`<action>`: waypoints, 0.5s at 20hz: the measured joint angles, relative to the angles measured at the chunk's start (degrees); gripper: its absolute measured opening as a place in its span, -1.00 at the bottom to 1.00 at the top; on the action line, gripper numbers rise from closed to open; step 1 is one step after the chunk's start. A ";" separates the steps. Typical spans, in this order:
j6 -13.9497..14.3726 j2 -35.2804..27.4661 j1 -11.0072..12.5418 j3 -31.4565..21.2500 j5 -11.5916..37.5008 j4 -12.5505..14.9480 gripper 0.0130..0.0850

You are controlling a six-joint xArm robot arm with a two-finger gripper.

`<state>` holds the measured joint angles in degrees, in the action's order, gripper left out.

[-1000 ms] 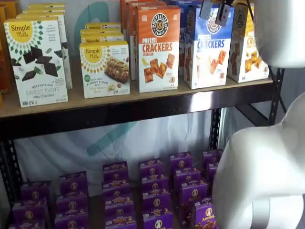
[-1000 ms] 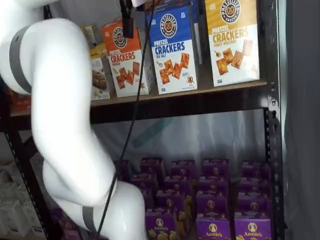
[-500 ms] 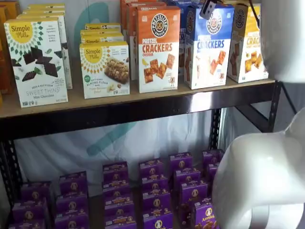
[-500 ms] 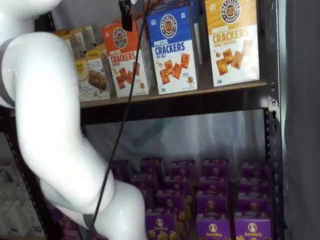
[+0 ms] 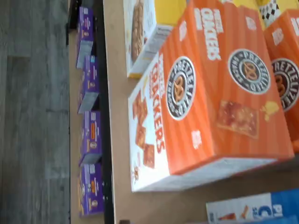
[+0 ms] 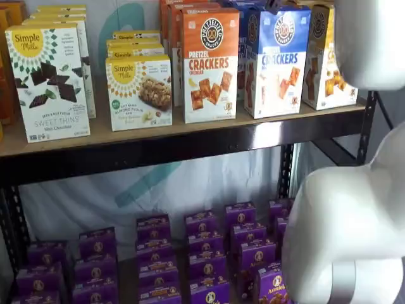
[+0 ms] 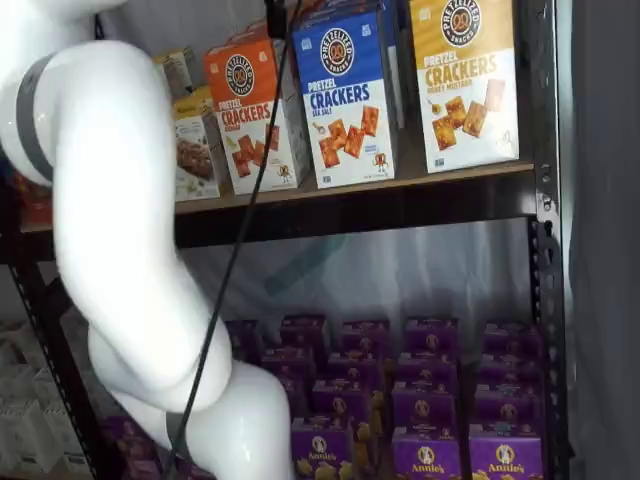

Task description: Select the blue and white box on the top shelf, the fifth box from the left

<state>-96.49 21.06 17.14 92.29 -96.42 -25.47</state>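
Shelving fills the scene: the blue box (image 6: 278,62) is stood upright on the top shelf (image 6: 190,130), between the orange box (image 6: 210,63) and the yellow one (image 7: 465,80). Only a dark tip of the claw (image 7: 275,18) is seen near the blue box's top corner, so open or closed can't be told. Probably best lined up squarely over the blue top first, kept clear of the neighbours.
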 joint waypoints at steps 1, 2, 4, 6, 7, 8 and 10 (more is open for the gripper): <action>-0.34 -0.85 0.13 0.85 -0.26 0.41 1.00; -0.81 -1.97 0.30 1.86 -0.57 0.97 1.00; -1.45 -3.33 0.50 2.79 -0.58 1.59 1.00; -1.99 -4.38 0.65 3.25 -0.09 1.93 1.00; -2.14 -4.74 0.68 3.38 0.16 2.01 1.00; -2.31 -5.12 0.71 3.54 0.43 2.10 1.00; -2.55 -5.92 0.67 4.05 0.71 2.51 1.00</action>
<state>-99.04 15.14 17.81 96.35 -95.71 -22.96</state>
